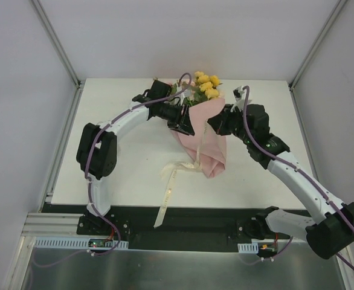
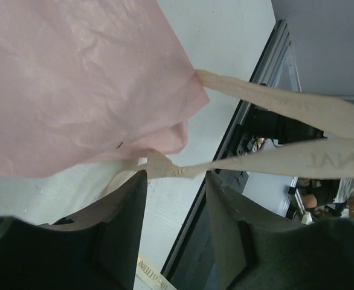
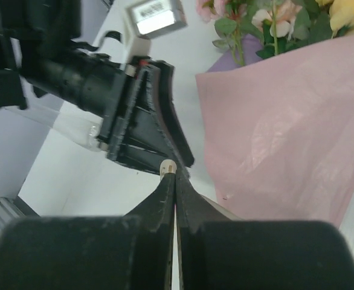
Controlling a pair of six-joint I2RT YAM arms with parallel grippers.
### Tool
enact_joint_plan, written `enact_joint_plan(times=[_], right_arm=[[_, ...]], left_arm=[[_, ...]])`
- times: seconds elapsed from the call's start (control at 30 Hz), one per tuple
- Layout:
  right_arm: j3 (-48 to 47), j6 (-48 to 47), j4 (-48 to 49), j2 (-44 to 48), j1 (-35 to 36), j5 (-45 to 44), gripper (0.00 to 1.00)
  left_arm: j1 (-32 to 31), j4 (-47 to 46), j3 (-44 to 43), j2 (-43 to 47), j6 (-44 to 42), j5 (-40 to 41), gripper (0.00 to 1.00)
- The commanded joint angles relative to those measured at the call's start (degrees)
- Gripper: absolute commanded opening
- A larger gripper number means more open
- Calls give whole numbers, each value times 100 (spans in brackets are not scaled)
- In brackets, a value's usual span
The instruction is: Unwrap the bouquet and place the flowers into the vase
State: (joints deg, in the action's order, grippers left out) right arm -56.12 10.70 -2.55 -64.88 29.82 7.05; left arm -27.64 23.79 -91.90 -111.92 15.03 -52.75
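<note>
the bouquet was lying mid-table, pink paper outward (yellow blooms at the far end); the left gripper was parted beside the cream ribbon knot, the right gripper clamped on a ribbon scrap.

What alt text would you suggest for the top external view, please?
A bouquet in pink paper sits mid-table, yellow flowers at its far end, the left arm and right arm reaching it from either side. Its cream ribbon trails toward the near edge.
</note>
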Motion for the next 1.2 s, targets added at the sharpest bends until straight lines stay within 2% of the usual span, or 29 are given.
enact_joint_plan(times=[0.0, 0.07, 0.2, 0.33, 0.53, 0.73, 0.9, 0.97, 1.03, 1.17], right_arm=[[-496, 117, 116, 221, -12, 183, 1], [-540, 117, 70, 309, 15, 279, 1], [-865, -67, -245, 494, 111, 262, 1], [-1672, -514, -1052, 512, 129, 236, 1], [-3851, -1403, -2459, 170, 120, -317, 1], [-5742, -1966, -3102, -288, 120, -660, 1], [-6893, -2667, -3252, -735, 129, -1398, 1], [-7447, -3054, -3200, -868, 120, -1995, 1], [-7702, -3606, -2876, -1017, 103, -2748, 1], [-7888, -4934, -1655, -1237, 15, -3411, 1]], left_arm=[[22, -533, -511, -784, 483, -192, 39], [30, -542, -619, -1015, 597, -17, 35], [144, -542, -505, -1332, 694, 221, 33], [215, -542, -434, -1228, 677, 379, 34], [215, -437, -338, -999, 537, 581, 40], [224, -235, -452, -1104, 413, 652, 41], [224, -103, -470, -1017, 352, 801, 40], [224, -59, -452, -955, 343, 880, 40], [224, -33, -434, -858, 326, 916, 40], [224, -15, -399, -683, 299, 1021, 40]])
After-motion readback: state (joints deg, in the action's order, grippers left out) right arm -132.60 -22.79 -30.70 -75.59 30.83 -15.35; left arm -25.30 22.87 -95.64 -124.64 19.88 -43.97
